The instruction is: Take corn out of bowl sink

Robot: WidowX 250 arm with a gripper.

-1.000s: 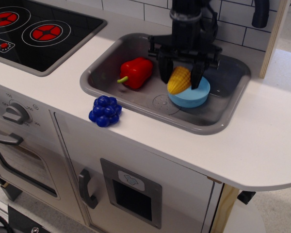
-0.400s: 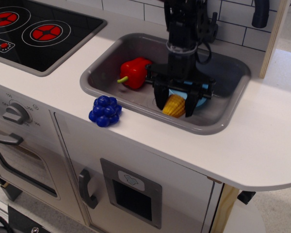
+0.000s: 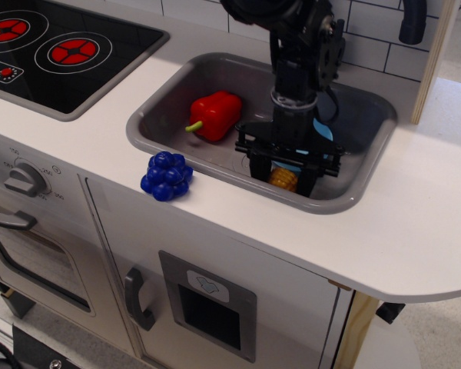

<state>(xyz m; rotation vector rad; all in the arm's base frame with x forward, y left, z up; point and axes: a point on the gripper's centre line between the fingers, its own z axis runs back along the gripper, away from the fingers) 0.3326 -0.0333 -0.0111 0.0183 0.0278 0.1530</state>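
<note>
The yellow corn (image 3: 283,181) is low over the floor of the grey sink (image 3: 149,117), near its front wall. My gripper (image 3: 282,177) points straight down and is shut on the corn, with a black finger on each side of it. The light-blue bowl (image 3: 323,129) stands just behind the gripper. It is mostly hidden by the arm, and only slivers of blue show. The corn is outside the bowl, in front of it.
A red pepper (image 3: 215,115) lies in the left part of the sink. A blue bunch of grapes (image 3: 166,176) sits on the white counter in front of the sink. The black stovetop (image 3: 54,54) is at the left. A dark faucet (image 3: 412,19) is at the back right.
My gripper has carried the corn from above the bowl forward and down to the sink floor in front of the bowl.
</note>
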